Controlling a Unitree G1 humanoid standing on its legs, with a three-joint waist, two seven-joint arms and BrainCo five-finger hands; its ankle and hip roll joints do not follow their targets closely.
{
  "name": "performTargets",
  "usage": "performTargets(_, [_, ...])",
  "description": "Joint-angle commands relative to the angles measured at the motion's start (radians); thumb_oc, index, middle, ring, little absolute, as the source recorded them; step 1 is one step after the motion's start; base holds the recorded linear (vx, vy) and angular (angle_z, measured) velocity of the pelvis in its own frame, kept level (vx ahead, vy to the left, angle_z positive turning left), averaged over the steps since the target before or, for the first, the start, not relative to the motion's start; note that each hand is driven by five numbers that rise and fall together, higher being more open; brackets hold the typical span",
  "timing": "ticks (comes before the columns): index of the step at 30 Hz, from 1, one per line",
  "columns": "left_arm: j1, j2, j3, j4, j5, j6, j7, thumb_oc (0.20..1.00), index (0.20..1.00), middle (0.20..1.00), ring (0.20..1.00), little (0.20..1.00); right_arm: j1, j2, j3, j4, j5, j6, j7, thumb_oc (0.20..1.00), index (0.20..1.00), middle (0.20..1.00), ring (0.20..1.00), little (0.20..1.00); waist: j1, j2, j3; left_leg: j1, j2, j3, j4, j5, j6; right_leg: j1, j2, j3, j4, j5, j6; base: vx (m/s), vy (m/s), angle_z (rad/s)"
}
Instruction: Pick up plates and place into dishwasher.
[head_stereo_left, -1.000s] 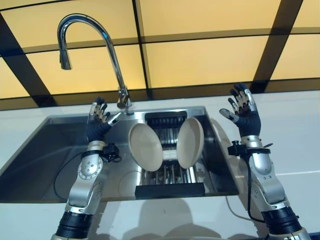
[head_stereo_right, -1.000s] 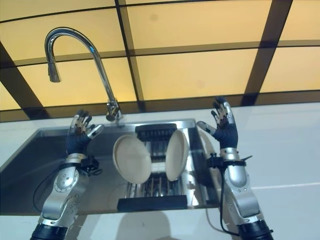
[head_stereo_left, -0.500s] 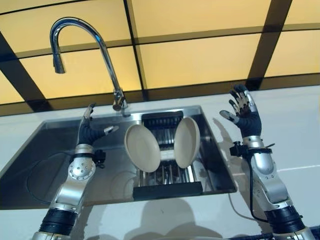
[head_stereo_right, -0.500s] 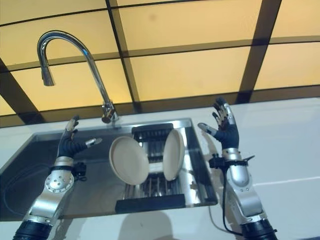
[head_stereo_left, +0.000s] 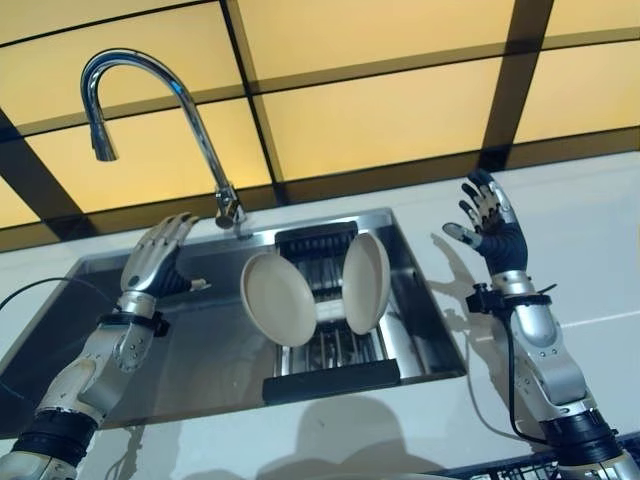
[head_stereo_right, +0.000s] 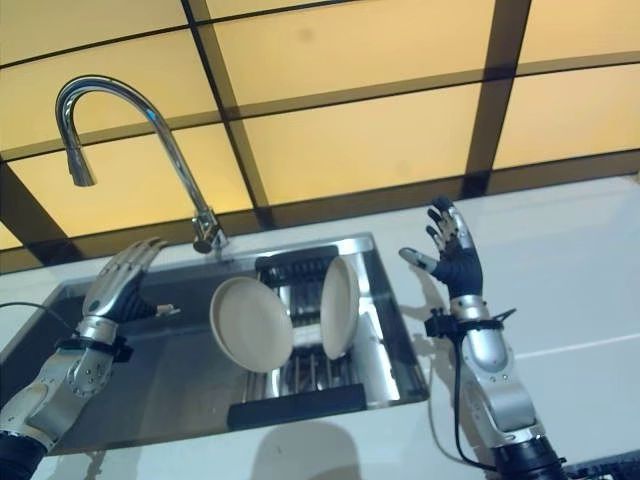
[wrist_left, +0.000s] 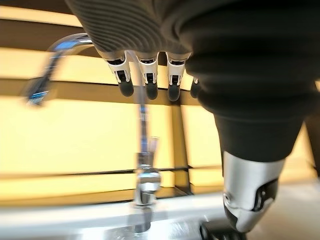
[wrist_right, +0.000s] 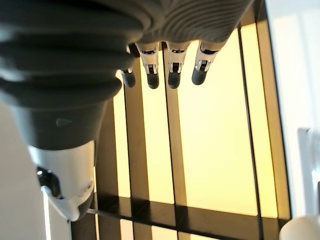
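Note:
Two cream plates stand on edge in a dark rack (head_stereo_left: 330, 372) inside the steel sink (head_stereo_left: 130, 350): the left plate (head_stereo_left: 278, 298) faces me, the right plate (head_stereo_left: 366, 282) is turned nearly side-on. My left hand (head_stereo_left: 155, 262) hovers open over the sink's left part, back towards me, a short way left of the left plate; its fingers (wrist_left: 147, 80) point at the tap. My right hand (head_stereo_left: 487, 228) is raised open above the white counter, right of the sink, fingers spread and holding nothing.
A tall curved chrome tap (head_stereo_left: 190, 110) rises behind the sink, just right of my left hand. Yellow wall panels with dark strips (head_stereo_left: 380, 110) stand behind. White counter (head_stereo_left: 590, 260) runs to the right. A dark wire basket edge (head_stereo_left: 520, 468) shows at the bottom right.
My left hand has turned so its back faces me and drifted left, away from the plates. The camera has shifted, moving the whole scene. The plates hold their places; my right hand has moved a little right.

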Motion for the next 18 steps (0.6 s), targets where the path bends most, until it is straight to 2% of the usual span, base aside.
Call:
performTargets(1, [-0.098,0.09,0.001,0.045,0.111,-0.015,0.091,1.0,1.0,1.0,1.0,1.0,0.0,-0.039,-0.041,-0.032,0.038,-0.039,0.017,1.0,1.0,1.0,1.0,1.0,-0.002,-0.018,-0.022,0.017,0.034,0.037,0.043,-0.135,-0.02,-0.107,-0.052,-0.001,-0.111,0.153,0.101,0.04,0.032,-0.12])
performTargets(8, [-0.125,0.13,-0.093,0.04,0.256,-0.083,0.228,1.0,1.0,1.0,1.0,1.0,0.007,-0.043,-0.026,-0.021,0.045,-0.049,0.01,1.0,1.0,1.0,1.0,1.0,-0.019,-0.01,-0.014,0.017,0.025,0.046,0.037,-0.138,-0.014,-0.116,-0.054,0.008,-0.112,0.157,0.108,0.05,0.018,-0.04])
performTargets(13, [-0.16,0.129,-0.153,0.034,0.279,-0.116,0.208,1.0,1.0,1.0,1.0,1.0,0.01,-0.034,-0.011,-0.017,0.029,-0.051,-0.006,1.0,1.0,1.0,1.0,1.0,-0.028,-0.007,-0.014,0.016,0.02,0.053,0.035,-0.14,-0.009,-0.121,-0.055,0.017,-0.112,0.158,0.113,0.05,0.007,-0.06])
performTargets(18, [-0.163,0.141,-0.17,0.04,0.294,-0.129,0.203,1.0,1.0,1.0,1.0,1.0,0.017,-0.044,-0.021,-0.019,0.042,-0.043,-0.016,1.0,1.0,1.0,1.0,1.0,-0.035,-0.004,-0.009,0.017,0.016,0.059,0.034,-0.142,-0.005,-0.128,-0.056,0.026,-0.11,0.161,0.119,0.02,0.004,-0.01])
